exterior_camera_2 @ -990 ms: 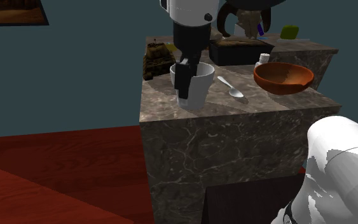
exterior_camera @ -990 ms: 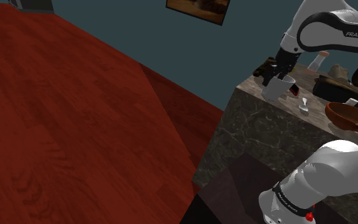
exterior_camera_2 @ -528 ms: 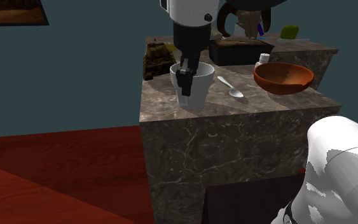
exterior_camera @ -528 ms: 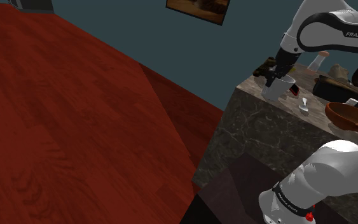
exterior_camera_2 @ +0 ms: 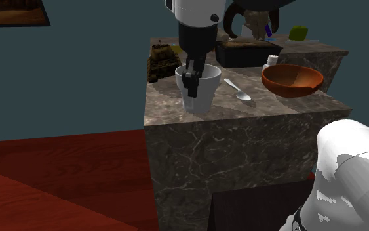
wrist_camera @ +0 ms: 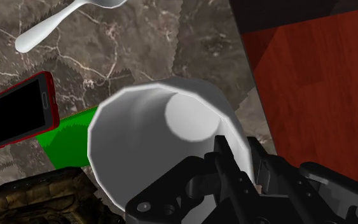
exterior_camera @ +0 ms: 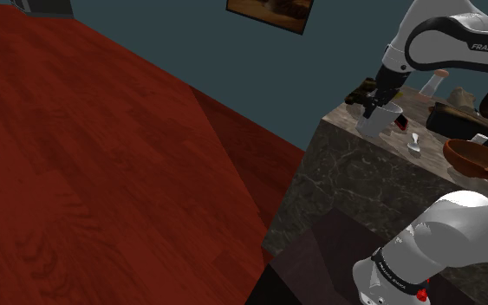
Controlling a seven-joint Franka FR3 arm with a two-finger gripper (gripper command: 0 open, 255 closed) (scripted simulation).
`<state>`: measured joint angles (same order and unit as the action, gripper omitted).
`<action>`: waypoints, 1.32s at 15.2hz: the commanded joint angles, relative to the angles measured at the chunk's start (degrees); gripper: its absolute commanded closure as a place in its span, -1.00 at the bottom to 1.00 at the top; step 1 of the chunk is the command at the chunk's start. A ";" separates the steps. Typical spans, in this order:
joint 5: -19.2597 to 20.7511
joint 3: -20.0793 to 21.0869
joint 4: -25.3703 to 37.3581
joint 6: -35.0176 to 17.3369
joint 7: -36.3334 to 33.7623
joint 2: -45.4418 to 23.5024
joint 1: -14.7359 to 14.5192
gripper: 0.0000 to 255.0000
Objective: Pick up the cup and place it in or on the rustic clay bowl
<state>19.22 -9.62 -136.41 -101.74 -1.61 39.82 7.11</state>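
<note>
At about the same height as a second ago, the black gripper [exterior_camera_2: 190,90] pinches the rim of the white cup [exterior_camera_2: 206,92] near the dark marble worktop [exterior_camera_2: 268,109] corner; red wooden floor [exterior_camera: 103,156], teal walls [exterior_camera_2: 78,72]

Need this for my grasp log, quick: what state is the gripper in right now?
The gripper: closed on the white cup, pinching its wall at the rim, one finger inside and one outside.
</note>
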 commanded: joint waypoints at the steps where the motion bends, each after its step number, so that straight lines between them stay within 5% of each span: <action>1: -0.10 0.06 0.77 0.71 0.17 -0.11 -0.01 1.00; 20: -1.67 1.48 18.08 13.87 3.30 -3.95 -0.40 1.00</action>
<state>17.60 -8.18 -119.33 -88.50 1.51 36.21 6.73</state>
